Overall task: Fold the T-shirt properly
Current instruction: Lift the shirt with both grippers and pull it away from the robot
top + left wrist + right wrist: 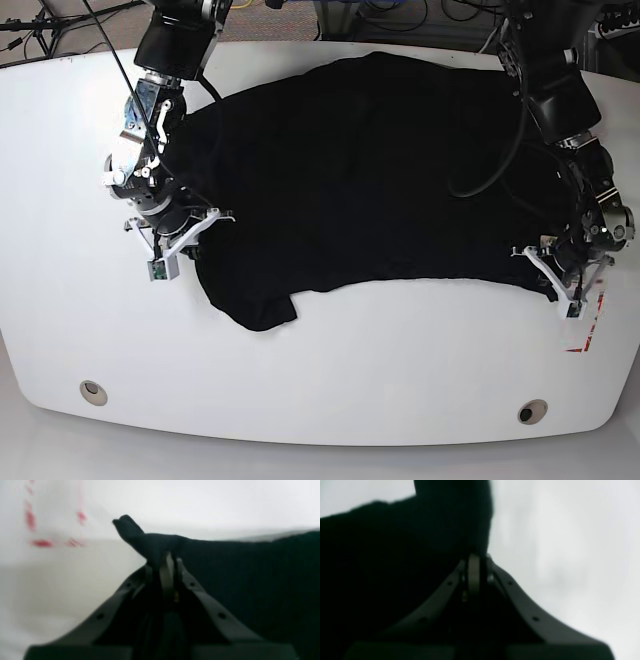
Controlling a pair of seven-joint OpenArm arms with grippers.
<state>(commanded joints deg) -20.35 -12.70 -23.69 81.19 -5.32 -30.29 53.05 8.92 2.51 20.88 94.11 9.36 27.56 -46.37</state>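
Observation:
The black T-shirt (370, 170) lies spread across the white table (400, 350), with one sleeve hanging toward the front left. My right gripper (205, 228) is at the shirt's left edge. In the right wrist view the gripper (475, 556) is shut on a fold of the T-shirt (382, 555). My left gripper (535, 262) is at the shirt's lower right corner. In the left wrist view this gripper (168, 558) is shut on a bunched corner of the T-shirt (250, 580), and a tuft of cloth sticks out past its tips.
Red tape marks (585, 340) sit on the table beside the left gripper, and they also show in the left wrist view as red tape marks (41, 542). Two round holes (93, 391) (532, 411) lie near the front edge. Cables (400, 15) run behind the table.

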